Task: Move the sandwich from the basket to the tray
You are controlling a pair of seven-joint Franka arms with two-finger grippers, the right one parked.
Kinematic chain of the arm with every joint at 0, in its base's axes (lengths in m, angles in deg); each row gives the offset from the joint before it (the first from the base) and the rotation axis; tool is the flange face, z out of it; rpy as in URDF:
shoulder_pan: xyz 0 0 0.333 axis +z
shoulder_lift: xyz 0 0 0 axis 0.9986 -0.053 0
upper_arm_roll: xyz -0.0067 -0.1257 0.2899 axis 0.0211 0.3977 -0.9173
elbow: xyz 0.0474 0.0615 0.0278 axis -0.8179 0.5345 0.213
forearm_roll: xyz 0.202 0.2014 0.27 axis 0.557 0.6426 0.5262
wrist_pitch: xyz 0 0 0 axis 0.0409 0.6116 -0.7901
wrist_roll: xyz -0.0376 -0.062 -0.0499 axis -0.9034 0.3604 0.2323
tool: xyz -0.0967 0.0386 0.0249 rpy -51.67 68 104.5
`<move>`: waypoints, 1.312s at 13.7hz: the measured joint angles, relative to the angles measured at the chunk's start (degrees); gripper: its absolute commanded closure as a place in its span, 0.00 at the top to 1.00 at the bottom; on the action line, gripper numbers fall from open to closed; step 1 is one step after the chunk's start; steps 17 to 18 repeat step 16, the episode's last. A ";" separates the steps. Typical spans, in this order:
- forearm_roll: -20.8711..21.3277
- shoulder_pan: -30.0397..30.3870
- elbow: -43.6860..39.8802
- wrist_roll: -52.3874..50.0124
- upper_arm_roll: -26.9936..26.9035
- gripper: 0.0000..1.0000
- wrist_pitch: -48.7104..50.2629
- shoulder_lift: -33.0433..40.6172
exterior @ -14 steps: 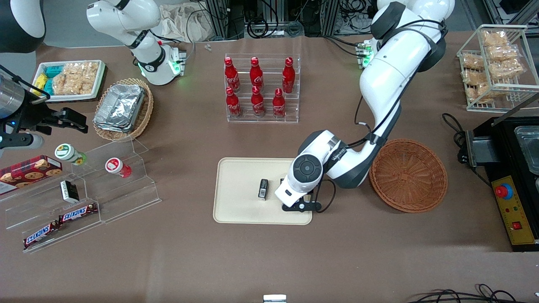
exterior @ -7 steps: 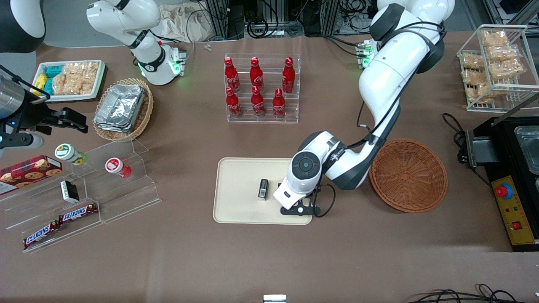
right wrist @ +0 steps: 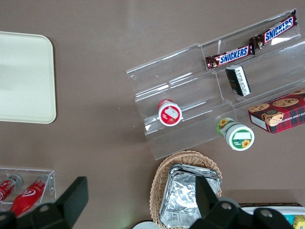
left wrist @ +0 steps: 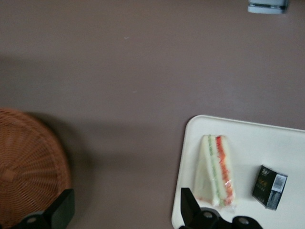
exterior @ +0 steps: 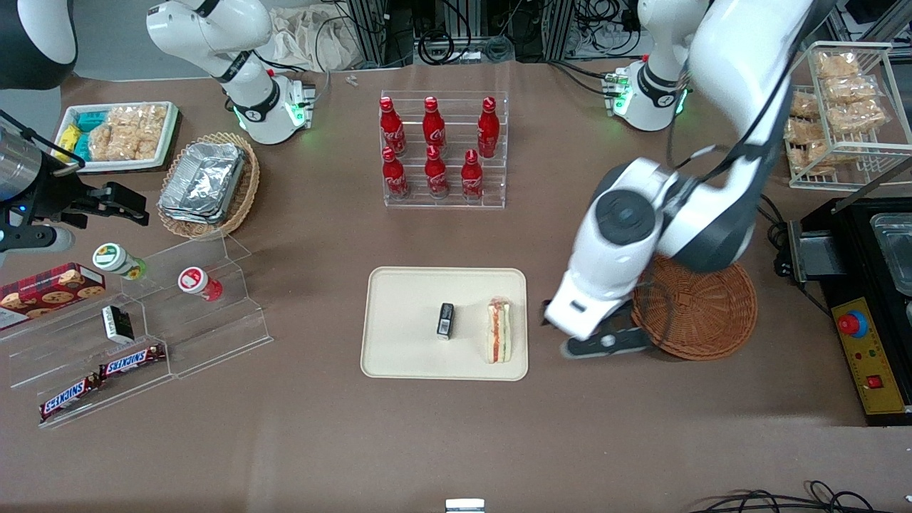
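On the cream tray [exterior: 399, 356], at its end toward the working arm, lies the sandwich [exterior: 498, 330] — a pale wedge with its red and green layers facing up, resting flat and touched by nothing. Just beside it on the same tray sits a small black packet [exterior: 446, 320], a little apart from the bread. Between the tray and the round reddish-brown basket [exterior: 705, 313] hangs the gripper [exterior: 578, 335], raised above the bare brown table [exterior: 456, 442] with its fingers [left wrist: 63, 209] spread wide and nothing between them — the wrist view shows one dark finger over the basket's edge and the other near the tray's rim. The basket's woven floor, where it shows, holds nothing. Farther from the front camera stands a clear rack of red cola bottles [exterior: 436, 153].
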 measured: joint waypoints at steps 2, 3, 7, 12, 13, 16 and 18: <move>-4.07 3.66 6.97 1.57 -0.12 1.00 1.89 9.11; -5.13 5.53 9.10 2.10 -0.18 1.00 3.89 12.64; -9.44 14.42 9.85 9.38 -0.57 1.00 11.30 18.95; -12.87 23.87 6.11 26.99 -0.86 1.00 14.04 18.91; -14.23 24.74 5.90 28.05 -0.86 1.00 14.05 18.66; -16.32 25.18 5.43 30.03 -0.69 1.00 14.05 17.57; -16.32 25.18 5.43 30.03 -0.69 1.00 14.05 17.57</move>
